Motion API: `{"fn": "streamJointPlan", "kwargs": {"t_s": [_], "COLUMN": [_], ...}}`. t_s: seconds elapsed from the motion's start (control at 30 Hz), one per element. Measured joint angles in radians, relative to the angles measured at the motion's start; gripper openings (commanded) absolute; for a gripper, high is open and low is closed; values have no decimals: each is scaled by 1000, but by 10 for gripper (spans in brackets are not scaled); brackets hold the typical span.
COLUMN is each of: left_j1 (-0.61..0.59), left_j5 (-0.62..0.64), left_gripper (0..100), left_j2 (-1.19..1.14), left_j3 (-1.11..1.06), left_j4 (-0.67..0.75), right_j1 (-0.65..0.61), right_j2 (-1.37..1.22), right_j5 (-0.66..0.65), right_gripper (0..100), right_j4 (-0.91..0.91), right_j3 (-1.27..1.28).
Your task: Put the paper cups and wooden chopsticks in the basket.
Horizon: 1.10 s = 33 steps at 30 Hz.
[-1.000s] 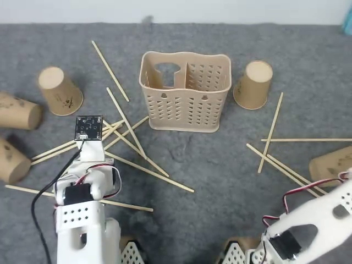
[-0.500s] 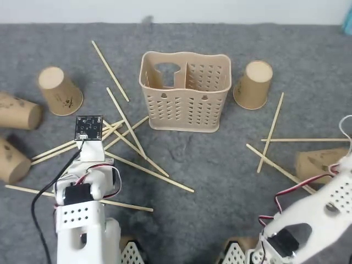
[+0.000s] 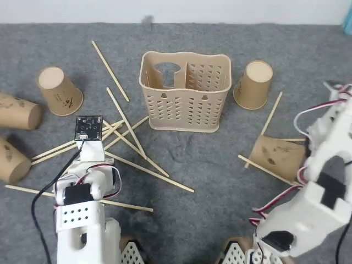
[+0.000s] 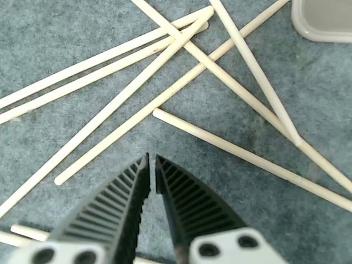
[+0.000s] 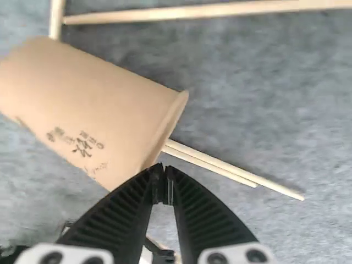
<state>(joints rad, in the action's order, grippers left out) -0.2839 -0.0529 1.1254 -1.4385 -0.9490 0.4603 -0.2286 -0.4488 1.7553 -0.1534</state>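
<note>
- Right arm has swung up the right side, and the tipped cup (image 3: pixel 272 157) has slid towards the middle.
- Left gripper (image 4: pixel 152 159): jaws together, empty, over crossed chopsticks (image 4: pixel 181 82).
- Basket (image 3: pixel 181 107) sits centre, well apart from the cup.
- Right gripper (image 5: pixel 163 168): jaws together at the cup's rim.
- Light, crushable paper, so pinch the rim gently. Chopsticks underneath may snag.

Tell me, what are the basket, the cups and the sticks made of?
The basket looks like smooth beige plastic, moulded with rows of holes. The cups seem to be matte brown paper with a rolled rim. The sticks look like pale bare wood, probably unvarnished, since they show no shine.
</note>
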Motion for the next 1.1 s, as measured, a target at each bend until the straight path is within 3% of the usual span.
{"fn": "streamJointPlan", "kwargs": {"t_s": [0.2, 0.5, 0.77, 1.1], "left_j1": [0, 0, 0, 0], "left_j5": [0, 0, 0, 0], "left_gripper": [12, 12, 12, 12], "left_j2": [0, 0, 0, 0], "left_j3": [0, 0, 0, 0], "left_j4": [0, 0, 0, 0], "right_j1": [-124, -193, -371, -532], "right_j2": [77, 112, 112, 112], "right_j5": [74, 147, 269, 407], "right_gripper": [8, 8, 8, 9], "right_j4": [2, 2, -12, -195], "right_j3": [86, 92, 92, 92]}}
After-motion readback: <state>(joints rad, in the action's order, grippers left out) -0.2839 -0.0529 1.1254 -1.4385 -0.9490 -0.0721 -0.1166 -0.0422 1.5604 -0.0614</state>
